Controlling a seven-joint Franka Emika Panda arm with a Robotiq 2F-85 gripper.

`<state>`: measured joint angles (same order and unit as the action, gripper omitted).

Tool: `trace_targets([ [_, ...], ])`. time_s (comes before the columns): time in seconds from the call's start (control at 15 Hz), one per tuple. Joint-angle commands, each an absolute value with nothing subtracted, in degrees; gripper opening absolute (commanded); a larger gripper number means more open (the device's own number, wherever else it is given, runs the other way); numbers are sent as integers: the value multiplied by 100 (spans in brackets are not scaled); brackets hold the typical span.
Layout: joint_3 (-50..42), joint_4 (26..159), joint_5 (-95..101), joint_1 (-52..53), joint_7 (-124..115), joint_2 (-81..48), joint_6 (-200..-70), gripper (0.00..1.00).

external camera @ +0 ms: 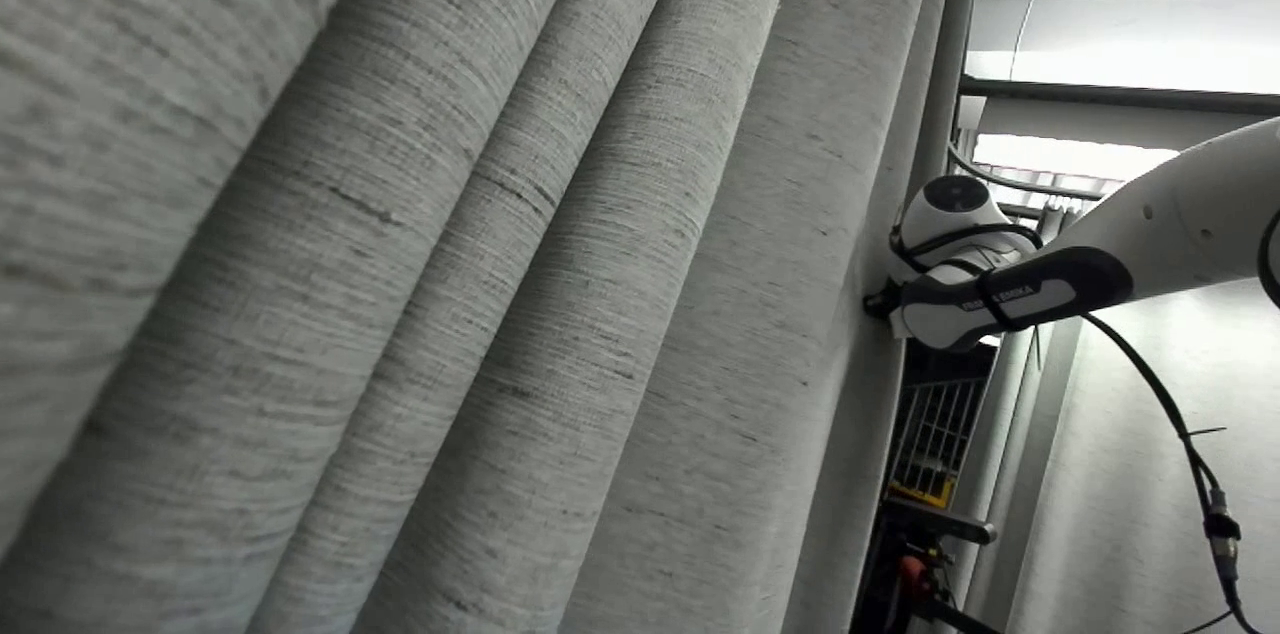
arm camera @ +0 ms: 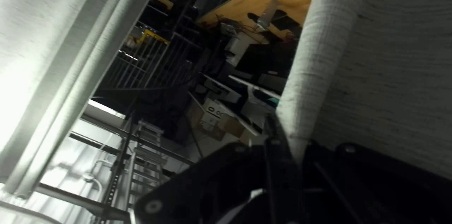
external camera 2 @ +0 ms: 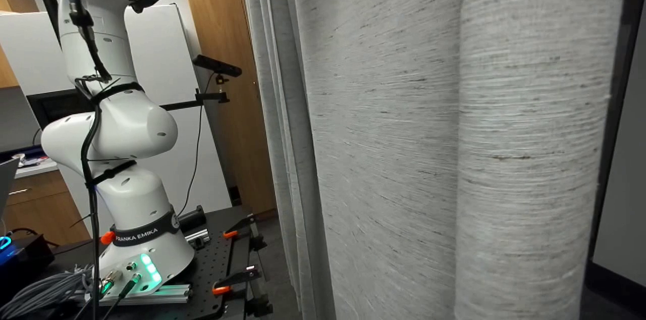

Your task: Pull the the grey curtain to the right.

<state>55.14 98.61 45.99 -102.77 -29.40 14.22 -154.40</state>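
Observation:
The grey curtain (external camera: 560, 244) is a huge light-grey drape with deep, slanting folds. It fills most of an exterior view and also hangs across the right of an exterior view (external camera 2: 388, 138). In the wrist view its free edge (arm camera: 314, 58) runs down as a rolled fold between my black fingers. My gripper (arm camera: 291, 142) is shut on this edge. In an exterior view the gripper (external camera: 882, 302) is small and dark at the curtain's right edge. The fingertip on the curtain's far side is mostly hidden. In an exterior view with the robot base, the gripper is out of view.
Another grey drape (external camera: 1130, 454) hangs behind the arm. A wire rack (external camera: 935, 424) stands beyond the curtain edge. A camera on a bracket (external camera 2: 218, 65) and table clamps (external camera 2: 234, 279) are near the robot base (external camera 2: 146, 259). Cables hang along the arm.

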Motion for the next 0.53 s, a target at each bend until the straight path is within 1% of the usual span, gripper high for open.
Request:
trace_targets([
  [0.0, 5888, 9735, 4775, -10206, -2472, 1149, -15069, 0],
  [0.2, 6272, 9568, 5158, -10692, -2804, 1156, -14414, 0],
  [0.47, 6537, 9258, 5654, -11365, -3082, 992, -13569, 0],
])
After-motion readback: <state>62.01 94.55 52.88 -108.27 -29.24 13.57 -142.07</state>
